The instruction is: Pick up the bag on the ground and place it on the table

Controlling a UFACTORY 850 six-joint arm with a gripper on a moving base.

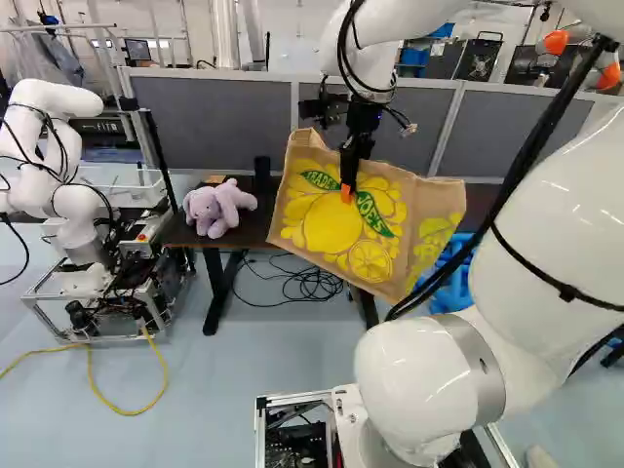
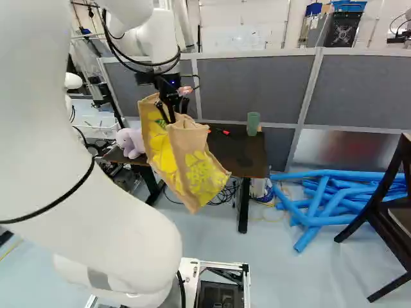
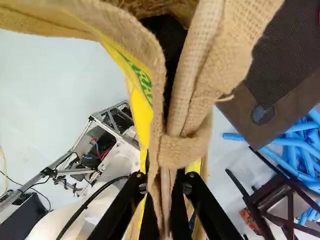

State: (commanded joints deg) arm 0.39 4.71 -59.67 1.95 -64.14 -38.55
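Burlap folds of the bag (image 3: 192,115) were gripped between both fingers of the hand (image 3: 165,187), and the bag hung tilted above the floor (image 1: 214,390), near the table (image 2: 241,157). Carrying it well seemed to call for raising its low end past the front edge, steering between the purple plush toy (image 1: 221,207) and green cup (image 2: 253,123), and releasing only once its weight rested.

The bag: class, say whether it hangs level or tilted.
Tilted: the bag hangs from the pincer, its bottom edge sloping in the left base view.
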